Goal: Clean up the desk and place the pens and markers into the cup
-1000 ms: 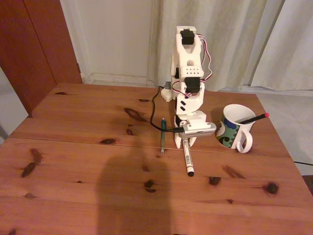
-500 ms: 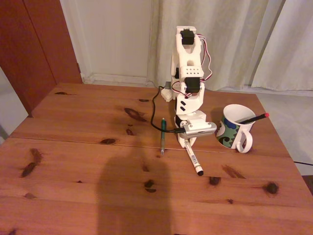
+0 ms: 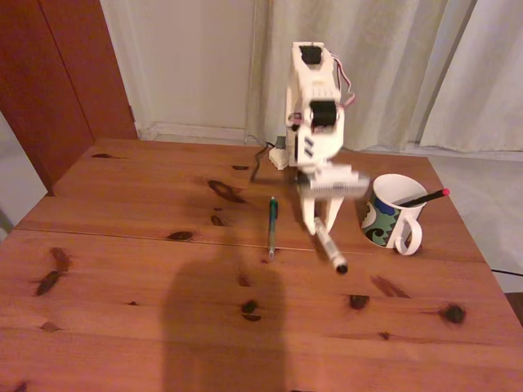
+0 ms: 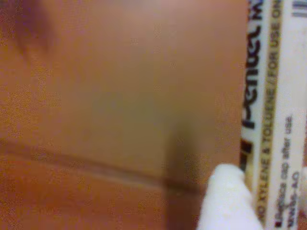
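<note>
Marker (image 3: 329,248) clamped in the gripper (image 3: 320,226), hanging tilted above the desk (image 3: 122,269).
Arm stands upright, claw pointing down, between the green pen (image 3: 272,226) and the cup (image 3: 391,211).

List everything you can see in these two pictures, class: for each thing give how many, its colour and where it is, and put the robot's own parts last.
Desk: one, reddish-brown wood with dark knots and a seam, fills the lower fixed view.
Cup: one, white with green, blue and black pattern, right of the arm in the fixed view.
Black pen: one, black with red tip, standing slanted in the cup.
Teal pen: one, teal-green, lying on the desk left of the gripper.
White marker: one, white with black end and print, held tilted in the gripper, lower end off the desk.
Curtains: pale, behind the desk.
Door: reddish-brown, far left.
Arm: one, white, at the desk's far edge.
Gripper: one, white, shut on the marker.
</note>
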You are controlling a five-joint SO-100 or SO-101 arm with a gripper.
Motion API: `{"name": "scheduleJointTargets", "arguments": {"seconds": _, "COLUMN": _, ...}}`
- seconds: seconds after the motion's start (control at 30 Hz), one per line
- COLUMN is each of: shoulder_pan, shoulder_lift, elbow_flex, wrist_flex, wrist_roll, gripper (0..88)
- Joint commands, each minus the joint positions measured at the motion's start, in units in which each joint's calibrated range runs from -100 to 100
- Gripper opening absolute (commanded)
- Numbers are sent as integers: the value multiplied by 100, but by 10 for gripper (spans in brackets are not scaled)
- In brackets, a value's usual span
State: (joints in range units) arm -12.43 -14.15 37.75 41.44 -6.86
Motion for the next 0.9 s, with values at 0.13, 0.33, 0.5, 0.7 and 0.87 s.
{"name": "scheduleJointTargets", "arguments": {"seconds": 0.13, "shoulder_pan": -482, "shoulder_lift": -1700, "elbow_flex": 256, "wrist_flex": -888, "wrist_roll": -849, "gripper": 8}}
{"name": "scheduleJointTargets", "arguments": {"seconds": 0.33, "shoulder_pan": -739, "shoulder_lift": -1924, "elbow_flex": 788, "wrist_flex": -2556, "wrist_roll": -1163, "gripper": 7}}
{"name": "scheduleJointTargets", "arguments": {"seconds": 0.5, "shoulder_pan": -892, "shoulder_lift": -1940, "elbow_flex": 1040, "wrist_flex": -3141, "wrist_roll": -1331, "gripper": 7}}
{"name": "scheduleJointTargets", "arguments": {"seconds": 0.7, "shoulder_pan": -1222, "shoulder_lift": -1990, "elbow_flex": 1320, "wrist_flex": -3176, "wrist_roll": -1446, "gripper": 7}}
{"name": "scheduleJointTargets", "arguments": {"seconds": 0.87, "shoulder_pan": -1576, "shoulder_lift": -2561, "elbow_flex": 1789, "wrist_flex": -3176, "wrist_roll": -1446, "gripper": 7}}
